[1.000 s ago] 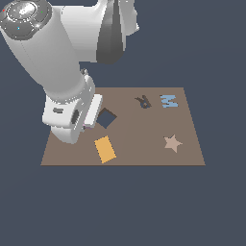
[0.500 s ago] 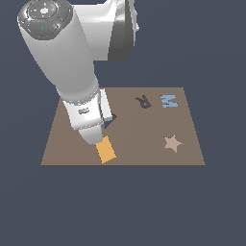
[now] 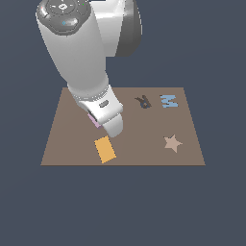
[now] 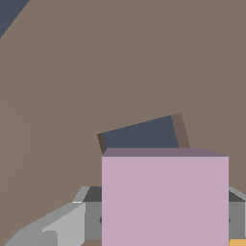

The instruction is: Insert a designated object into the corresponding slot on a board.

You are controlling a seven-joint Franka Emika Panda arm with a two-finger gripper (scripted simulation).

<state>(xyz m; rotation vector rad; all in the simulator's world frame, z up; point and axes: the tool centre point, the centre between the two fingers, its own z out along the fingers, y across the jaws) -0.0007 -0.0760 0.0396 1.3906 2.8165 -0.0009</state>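
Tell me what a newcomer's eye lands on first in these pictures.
The big white arm dominates the exterior view, bent down over the brown board towards that view's left. In the wrist view, a pink square block fills the foreground, held between the pincer's grey fingers, with the dark square slot just beyond it. On the board an orange rectangle lies close to the pincer, and a tan star lies towards the exterior view's right.

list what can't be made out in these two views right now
- Exterior view: the square slot is fully hidden behind the arm; only a sliver of the pink block shows beside the gripper.
- Wrist view: the pink block covers the near part of the slot, so their alignment can't be judged.
- Wrist view: the picture's edge cuts off the block's lower part and most of the board.
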